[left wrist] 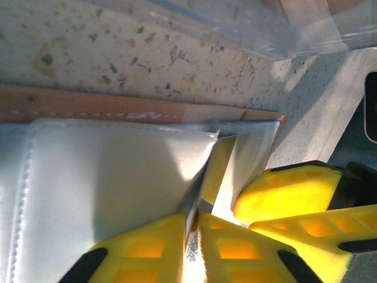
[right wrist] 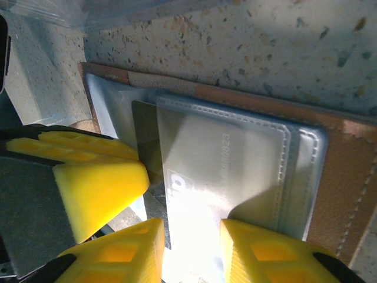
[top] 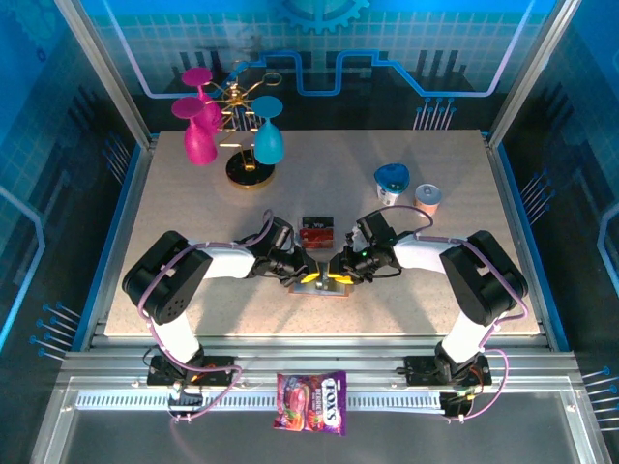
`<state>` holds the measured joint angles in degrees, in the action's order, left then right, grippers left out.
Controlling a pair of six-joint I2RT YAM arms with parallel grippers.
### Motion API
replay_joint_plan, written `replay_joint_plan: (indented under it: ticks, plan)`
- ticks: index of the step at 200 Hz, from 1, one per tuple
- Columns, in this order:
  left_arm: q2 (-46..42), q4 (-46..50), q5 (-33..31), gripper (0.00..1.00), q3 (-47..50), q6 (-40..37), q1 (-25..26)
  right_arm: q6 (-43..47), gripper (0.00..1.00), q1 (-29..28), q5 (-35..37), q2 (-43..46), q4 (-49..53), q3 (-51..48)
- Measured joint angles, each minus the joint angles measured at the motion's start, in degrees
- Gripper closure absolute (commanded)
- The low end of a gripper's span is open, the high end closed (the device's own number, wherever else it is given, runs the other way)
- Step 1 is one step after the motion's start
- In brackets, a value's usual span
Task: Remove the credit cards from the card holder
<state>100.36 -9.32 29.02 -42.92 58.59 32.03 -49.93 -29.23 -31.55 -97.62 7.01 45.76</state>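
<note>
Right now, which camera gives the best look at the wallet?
The right wrist camera: the wallet lies open, its brown edge, grey pocket and a numbered card plain. The left wrist camera shows pocket and edge very close; from the top it is a small, part-covered sliver.

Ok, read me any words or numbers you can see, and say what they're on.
"FOX'S": on the candy packet.
Embossed digits and a white logo on the card in the holder: the digits seem to end in 823; the logo is too faint to read.
Red cards and cups: markings too small to read.
</note>
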Motion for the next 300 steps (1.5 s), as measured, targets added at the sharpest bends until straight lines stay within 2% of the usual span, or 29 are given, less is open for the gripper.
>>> replay_joint_plan:
  ticks: [67,134,196,275,300]
  plan:
    - [-1.1,1.5,0.3,0.94,0.0,-2.3,-0.9,0.0,0.67,0.0,0.0,0.0,-0.1,0.0]
    - [-4.0,10.9,-0.7,0.95,-2.9,-12.4,-2.3,0.0,0.67,0.0,0.0,0.0,0.0,0.0]
    - [-7.3,20.7,-4.4,0.95,-6.6,-21.2,-2.4,0.0,0.67,0.0,0.0,0.0,0.0,0.0]
    - [-7.5,24.5,-7.2,0.94,-6.8,-23.0,-2.4,0.4,0.67,0.0,0.0,0.0,0.0,0.0]
    - [-7.5,24.4,-7.2,0.91,-6.8,-22.7,-2.4,0.4,0.67,0.0,0.0,0.0,0.0,0.0]
